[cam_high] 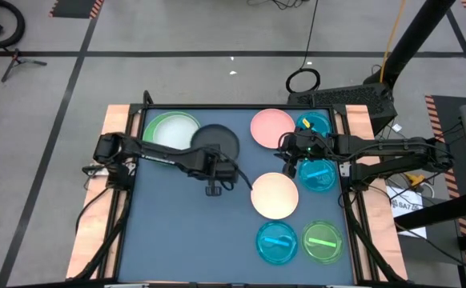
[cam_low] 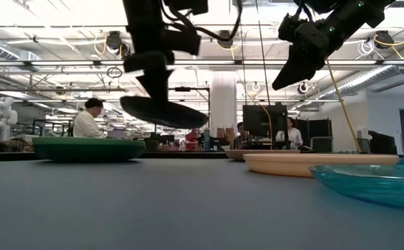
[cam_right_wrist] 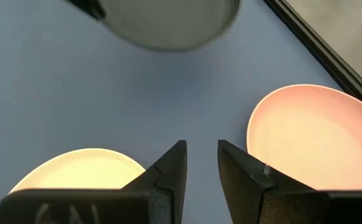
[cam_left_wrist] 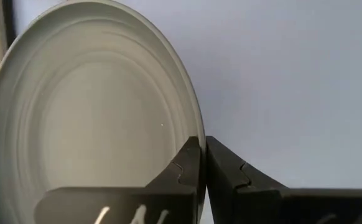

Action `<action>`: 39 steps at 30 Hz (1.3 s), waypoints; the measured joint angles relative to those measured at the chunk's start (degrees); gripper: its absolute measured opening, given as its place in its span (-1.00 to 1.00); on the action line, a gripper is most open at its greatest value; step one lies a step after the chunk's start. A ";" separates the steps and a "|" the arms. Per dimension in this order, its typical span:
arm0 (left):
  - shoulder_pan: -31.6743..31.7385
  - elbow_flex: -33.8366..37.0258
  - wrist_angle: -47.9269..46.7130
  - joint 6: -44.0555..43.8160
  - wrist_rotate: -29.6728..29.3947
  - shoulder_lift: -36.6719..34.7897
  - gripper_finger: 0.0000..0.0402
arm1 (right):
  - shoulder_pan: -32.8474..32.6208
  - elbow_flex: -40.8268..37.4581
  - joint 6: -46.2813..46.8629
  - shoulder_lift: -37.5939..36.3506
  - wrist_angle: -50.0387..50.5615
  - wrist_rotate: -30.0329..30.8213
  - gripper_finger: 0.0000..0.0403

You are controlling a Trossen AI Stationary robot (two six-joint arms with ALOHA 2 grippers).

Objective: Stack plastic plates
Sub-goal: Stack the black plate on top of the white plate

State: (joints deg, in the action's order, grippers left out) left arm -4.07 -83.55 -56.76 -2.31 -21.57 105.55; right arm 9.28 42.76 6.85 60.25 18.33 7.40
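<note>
My left gripper [cam_high: 214, 166] is over the middle of the table, shut on a dark grey plate [cam_high: 215, 142], which hangs well above the table in the low view [cam_low: 164, 111]. A dark green plate [cam_high: 151, 122] with a white plate [cam_high: 171, 133] inside it lies at the far left. My right gripper [cam_high: 289, 156] hovers open and empty between the pink plate [cam_high: 270, 128] and the cream plate [cam_high: 275, 195]. Translucent blue plates [cam_high: 318, 174] [cam_high: 277, 242] [cam_high: 315, 124] and a lime plate [cam_high: 323, 243] lie flat on the right. My left gripper pinches the grey plate's rim [cam_left_wrist: 192, 134] between its two fingers [cam_left_wrist: 182, 171], one on the plate's inner face and one on its outer. The fingers come down from above. The plate is lifted clear of the table and slightly tilted [cam_low: 164, 111].
The dark blue table top [cam_high: 185, 232] has free room on its near left half. Wooden side strips [cam_high: 97, 208] and black frame rails border it. People sit at desks in the room beyond the far edge [cam_low: 87, 121].
</note>
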 joint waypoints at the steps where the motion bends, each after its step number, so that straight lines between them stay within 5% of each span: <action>1: 0.18 -0.05 -0.75 -0.11 -0.52 -0.22 -0.95 | -0.02 0.00 0.00 0.00 0.00 0.00 -0.57; 15: 3.79 0.53 -6.77 -2.70 -5.25 -15.23 -0.95 | -0.01 0.02 1.07 -0.03 0.53 0.00 -0.57; 26: 8.07 18.15 -0.26 -7.11 -5.46 -28.22 -0.95 | 0.00 0.00 1.29 -0.02 0.03 0.00 -0.57; 39: 15.11 30.72 7.63 -9.40 -5.55 -28.90 -0.95 | 0.00 0.00 1.27 -0.02 -0.05 0.00 -0.57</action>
State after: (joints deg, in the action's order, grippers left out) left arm 11.04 -52.83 -49.13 -11.70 -27.12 76.66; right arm 9.28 42.76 8.12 60.23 18.28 7.40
